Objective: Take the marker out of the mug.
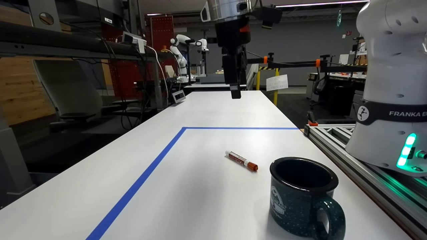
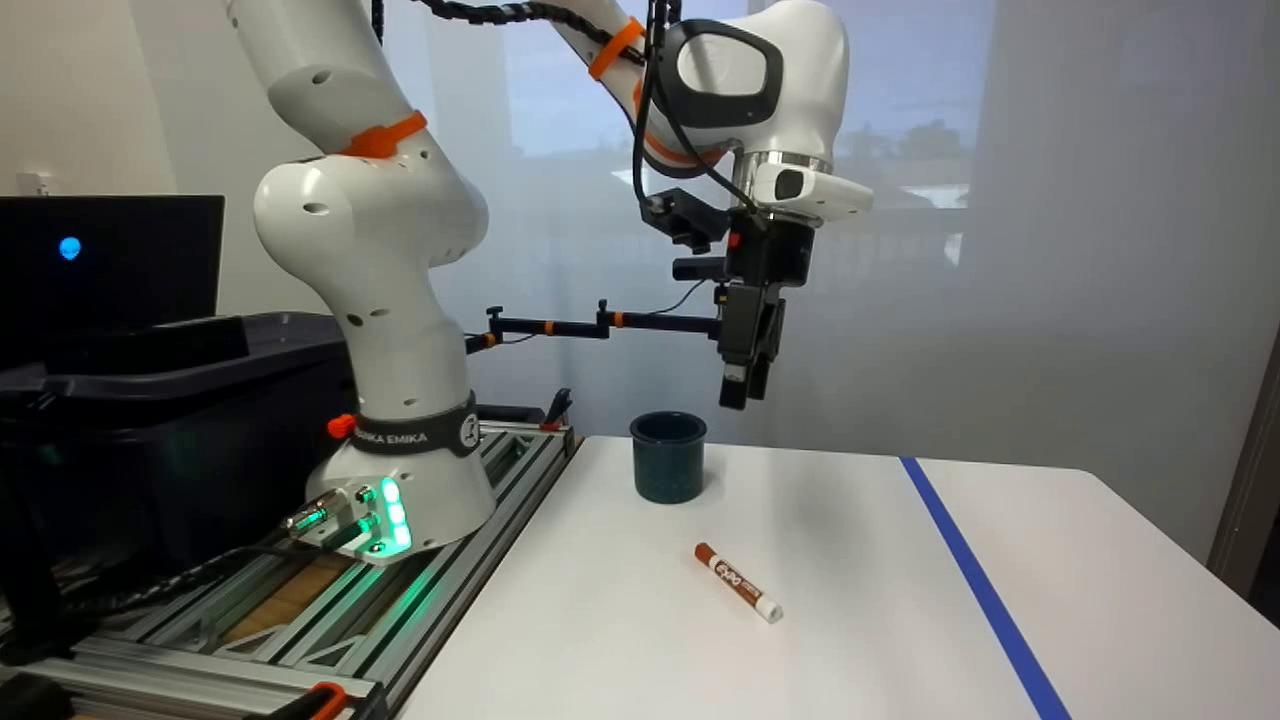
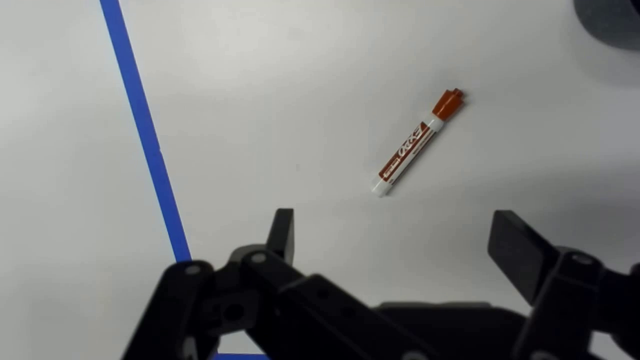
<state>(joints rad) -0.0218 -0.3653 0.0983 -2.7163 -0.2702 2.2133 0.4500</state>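
Note:
The marker (image 1: 242, 161) is white with a reddish-brown label and cap and lies flat on the white table (image 1: 200, 200), outside the mug. It also shows in an exterior view (image 2: 739, 583) and in the wrist view (image 3: 409, 149). The dark glossy mug (image 1: 293, 206) with loop handle and pale emblem stands upright beside it; it shows in an exterior view (image 2: 669, 467) and partly at the top right of the wrist view (image 3: 612, 25). My gripper (image 3: 393, 215) is open and empty, high above the table, in an exterior view (image 1: 235, 95) and an exterior view (image 2: 746, 392).
Blue tape (image 1: 146, 178) marks lines on the table and shows in an exterior view (image 2: 985, 590) and the wrist view (image 3: 145, 125). The robot base (image 2: 420, 490) stands on a metal frame (image 2: 520, 510) along the table edge, near the mug. A dark bin (image 2: 170, 440) is behind it.

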